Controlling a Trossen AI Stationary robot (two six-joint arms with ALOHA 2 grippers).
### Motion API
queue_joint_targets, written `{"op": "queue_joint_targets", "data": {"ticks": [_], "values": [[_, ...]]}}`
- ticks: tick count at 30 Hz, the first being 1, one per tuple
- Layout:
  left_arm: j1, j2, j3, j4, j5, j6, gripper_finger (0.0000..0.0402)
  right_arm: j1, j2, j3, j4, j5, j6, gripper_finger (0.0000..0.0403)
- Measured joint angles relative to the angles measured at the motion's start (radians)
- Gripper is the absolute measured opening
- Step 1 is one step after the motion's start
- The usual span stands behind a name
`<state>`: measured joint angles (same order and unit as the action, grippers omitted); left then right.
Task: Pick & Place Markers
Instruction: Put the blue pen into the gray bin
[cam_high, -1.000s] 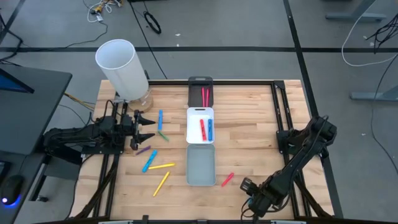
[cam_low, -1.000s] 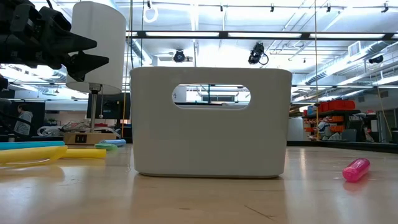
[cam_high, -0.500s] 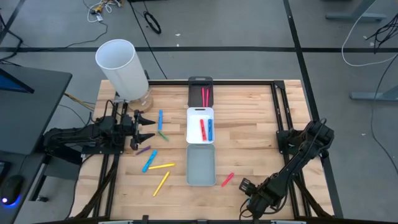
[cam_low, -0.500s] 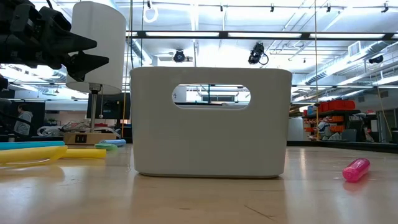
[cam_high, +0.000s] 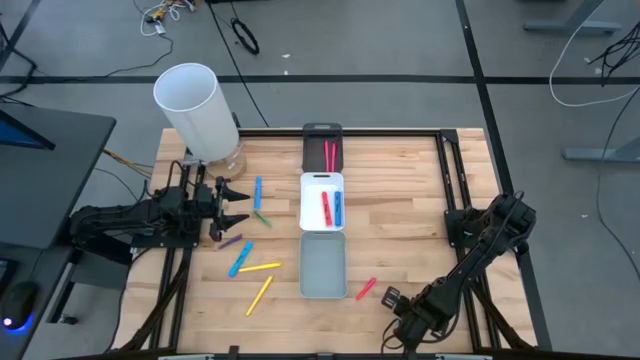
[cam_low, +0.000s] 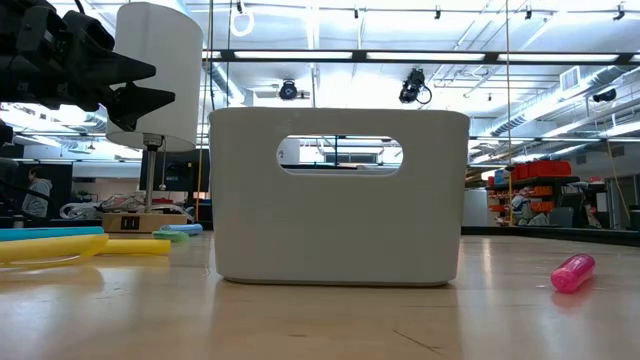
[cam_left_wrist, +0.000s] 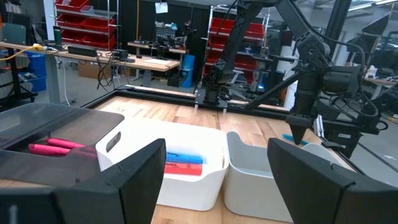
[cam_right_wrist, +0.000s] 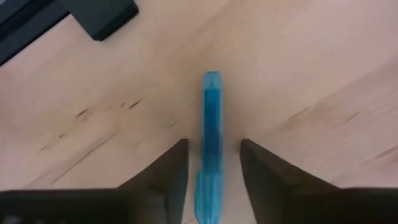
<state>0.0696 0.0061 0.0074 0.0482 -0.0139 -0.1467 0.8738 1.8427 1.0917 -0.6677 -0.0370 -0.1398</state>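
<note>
My right gripper (cam_high: 393, 299) points straight down at the table's near right, open, with one finger on each side of a blue marker (cam_right_wrist: 210, 143) lying flat on the wood; narrow gaps show on both sides. A red marker (cam_high: 366, 288) lies just left of it. More markers (cam_high: 250, 262) in blue, yellow, green and purple lie scattered on the left half. A red and a blue marker lie in the white tray (cam_high: 322, 181), and red ones in the black tray (cam_high: 322, 129). My left gripper (cam_high: 243, 207) waits open and level at the left, next to the tall white cylinder (cam_high: 195, 110).
A grey tray (cam_high: 323, 283) stands in the middle near the front, in line with the white and black trays. Dark frame rails (cam_high: 448, 170) run along the table's edges. Bare wood lies between the trays and my right arm.
</note>
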Motion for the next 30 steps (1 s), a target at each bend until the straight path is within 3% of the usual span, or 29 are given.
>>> {"op": "queue_joint_targets", "data": {"ticks": [12, 19, 30], "values": [[0.000, 0.000, 0.000, 0.000, 0.000, 0.000, 0.0288, -0.020, -0.001, 0.002, 0.000, -0.013, 0.053, 0.0017], [0.000, 0.000, 0.000, 0.000, 0.000, 0.000, 0.0288, -0.027, -0.002, 0.003, -0.007, -0.012, 0.041, 0.0022], [0.000, 0.000, 0.000, 0.000, 0.000, 0.000, 0.0288, -0.078, -0.003, 0.053, -0.131, -0.028, 0.185, 0.0018]]}}
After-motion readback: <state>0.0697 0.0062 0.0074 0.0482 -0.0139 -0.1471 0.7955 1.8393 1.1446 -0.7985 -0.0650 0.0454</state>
